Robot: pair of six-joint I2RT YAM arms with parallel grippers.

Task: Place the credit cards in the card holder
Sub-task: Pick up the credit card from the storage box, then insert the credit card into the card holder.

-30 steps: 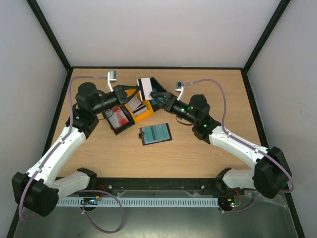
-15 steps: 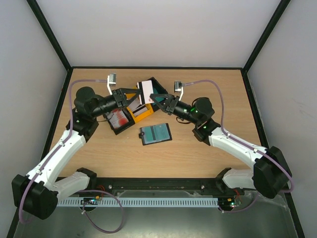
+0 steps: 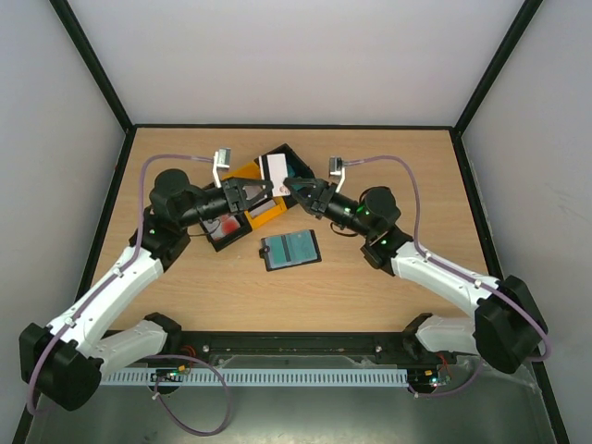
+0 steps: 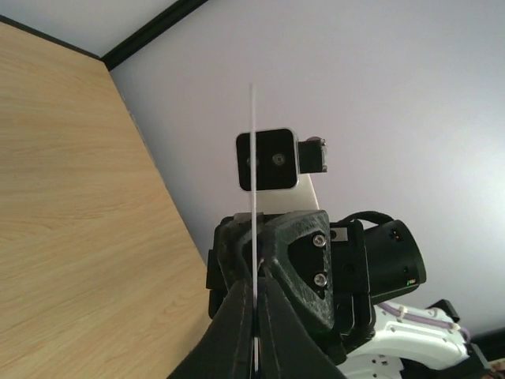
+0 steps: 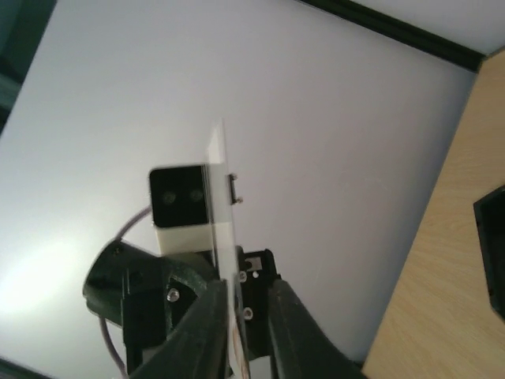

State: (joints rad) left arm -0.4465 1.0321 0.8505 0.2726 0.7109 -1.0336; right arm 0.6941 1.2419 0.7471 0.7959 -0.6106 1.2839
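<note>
A white credit card [image 3: 274, 167] with a dark stripe stands on edge in the air above the bins, held by my left gripper. My left gripper [image 3: 265, 191] is shut on its left part and my right gripper [image 3: 288, 185] is slightly open around its right part. The left wrist view shows the card [image 4: 252, 142] edge-on as a thin white line running down into my closed left gripper [image 4: 254, 272]. Seen from the right wrist, the card [image 5: 220, 181] rises from my right gripper [image 5: 245, 284]. The black card holder [image 3: 274, 263] lies open on the table, a teal card [image 3: 298, 246] in it.
A black bin [image 3: 228, 242] with red-and-white cards [image 3: 222, 225] sits under my left arm. A yellow bin [image 3: 263, 212] lies beside it. A second black bin [image 3: 286, 148] with teal cards is at the back. Black-framed walls edge the table.
My left arm and my right arm have moved only a little. The right gripper, open a second ago, is now only slightly open around the card. The card has barely moved.
</note>
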